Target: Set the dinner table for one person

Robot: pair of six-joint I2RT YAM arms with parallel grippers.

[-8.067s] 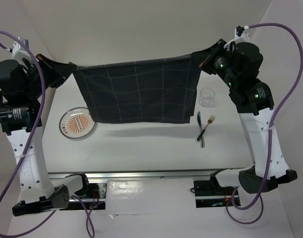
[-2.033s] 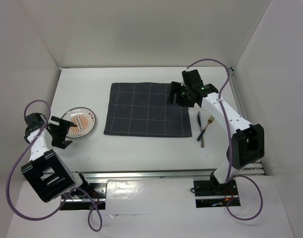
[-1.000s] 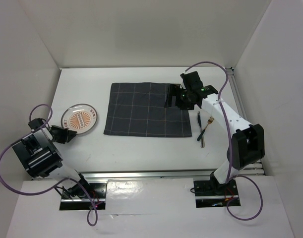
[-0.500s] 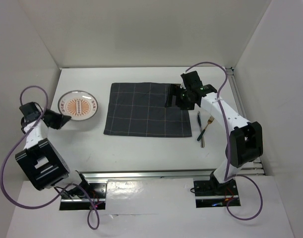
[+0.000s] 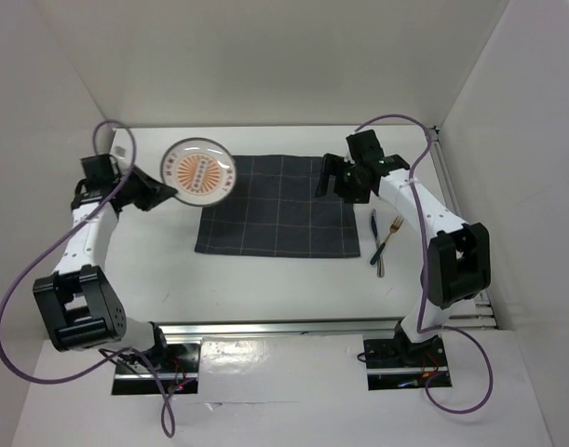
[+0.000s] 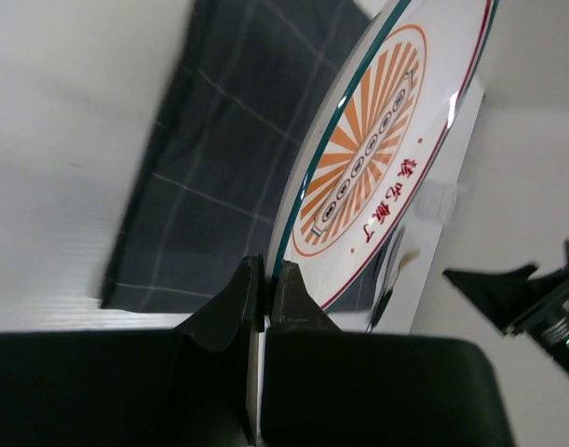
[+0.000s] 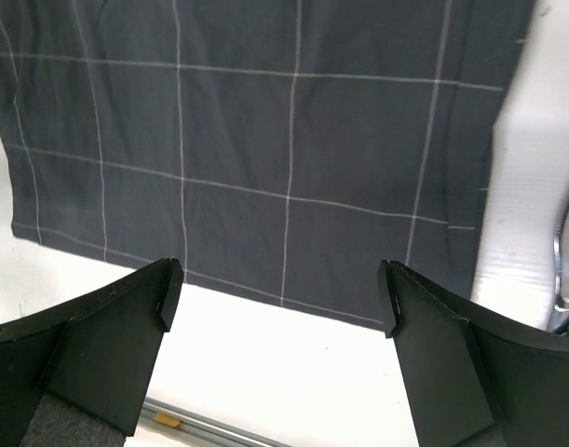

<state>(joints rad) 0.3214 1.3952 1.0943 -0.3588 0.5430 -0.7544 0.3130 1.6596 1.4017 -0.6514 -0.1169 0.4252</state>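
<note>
— Left side?
— My wrist view showed the left gripper (image 6: 264, 279) pinching the plate (image 6: 368, 158) rim; overhead showed that too.
— Right?
— I saw the right gripper (image 7: 277, 279) spread above the mat (image 7: 265, 140) on the dinner table (image 5: 265, 279).

Place: you are looking into a robot test lab, not a home | Walls: plain white panels (image 5: 293, 65) are boxing in the white tabletop (image 5: 265, 279) | Rig: two robot arms (image 5: 424, 209) are sitting bolted to a metal rail (image 5: 284, 328) at its near edge | Wiring: purple cables (image 5: 391, 115) are looping loose off them
</note>
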